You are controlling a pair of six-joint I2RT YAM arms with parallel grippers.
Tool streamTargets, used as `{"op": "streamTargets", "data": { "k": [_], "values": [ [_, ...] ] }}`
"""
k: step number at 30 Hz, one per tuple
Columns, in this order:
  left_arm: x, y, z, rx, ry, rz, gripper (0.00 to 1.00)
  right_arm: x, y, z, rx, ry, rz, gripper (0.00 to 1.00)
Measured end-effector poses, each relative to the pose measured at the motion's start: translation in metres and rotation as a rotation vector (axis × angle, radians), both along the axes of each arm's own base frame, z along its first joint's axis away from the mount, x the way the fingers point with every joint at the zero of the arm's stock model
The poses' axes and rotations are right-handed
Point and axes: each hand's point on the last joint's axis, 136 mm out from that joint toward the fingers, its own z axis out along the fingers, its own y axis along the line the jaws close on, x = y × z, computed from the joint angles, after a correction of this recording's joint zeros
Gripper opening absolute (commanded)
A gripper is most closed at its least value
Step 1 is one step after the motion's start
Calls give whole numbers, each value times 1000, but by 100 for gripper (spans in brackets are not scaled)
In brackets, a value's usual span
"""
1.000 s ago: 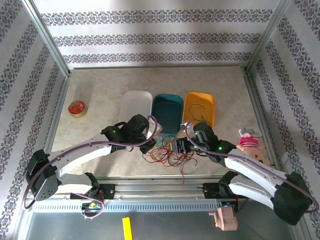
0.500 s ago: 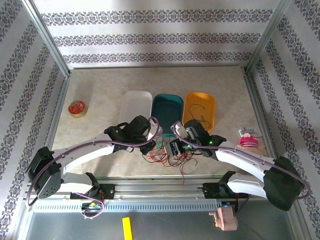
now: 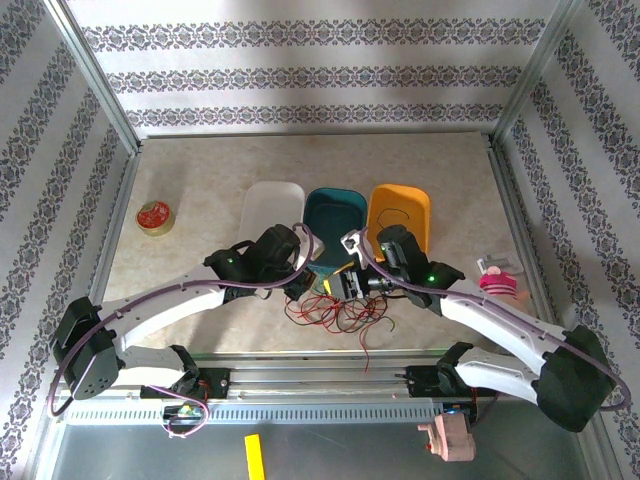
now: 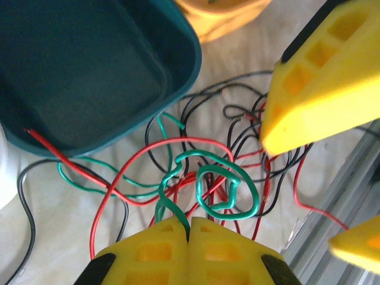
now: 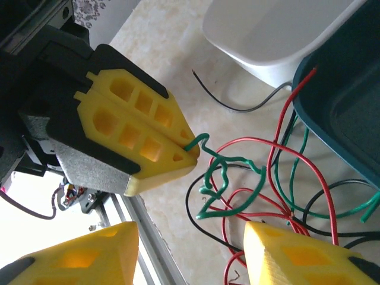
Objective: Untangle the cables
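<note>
The cables (image 3: 335, 314) lie tangled, red, green and black, on the table in front of the trays. My left gripper (image 3: 300, 285) (image 4: 189, 224) is shut on one end of a kinked green wire (image 4: 204, 154), which loops just above the heap. From the right wrist, the same green wire (image 5: 262, 171) runs out of the left gripper's closed yellow fingers (image 5: 148, 136). My right gripper (image 3: 346, 286) (image 5: 190, 237) hangs open over the tangle, its fingers on either side of the green loop, touching nothing. One red wire end (image 4: 29, 133) sticks up at the teal tray's rim.
White tray (image 3: 272, 198), teal tray (image 3: 336, 200) and orange tray (image 3: 402, 198) stand in a row just behind the tangle; a black wire (image 3: 396, 216) lies in the orange one. A red tin (image 3: 154, 217) sits far left, a pink toy (image 3: 497, 283) at right. The metal rail (image 3: 320, 360) runs along the front edge.
The right arm has swung left and its gripper has come in close beside the left gripper over the tangle. The left arm has barely moved.
</note>
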Motion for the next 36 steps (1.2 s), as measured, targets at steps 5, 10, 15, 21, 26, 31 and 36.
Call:
{"op": "streamTargets", "data": {
  "k": [5,10,15,21,26,31,36],
  "values": [
    [11,-7,22,-75,-40,31,0,11,-2,-3,-8,18,-38,40],
    [15,-13,32,-114,-55,39,0,32,-10,5,28,-1,-121,36],
    [18,-14,35,-137,-56,48,0,38,-9,10,59,-7,-145,29],
    [16,-20,41,-175,-52,30,0,44,-9,12,73,-2,-177,5],
    [18,-21,43,-182,-58,38,0,54,-20,7,74,-8,-261,0],
    [33,-11,45,-183,-76,105,0,62,-41,11,95,-20,-341,0],
    [43,-3,51,-208,-85,145,0,65,-59,14,89,-27,-390,0]
  ]
}}
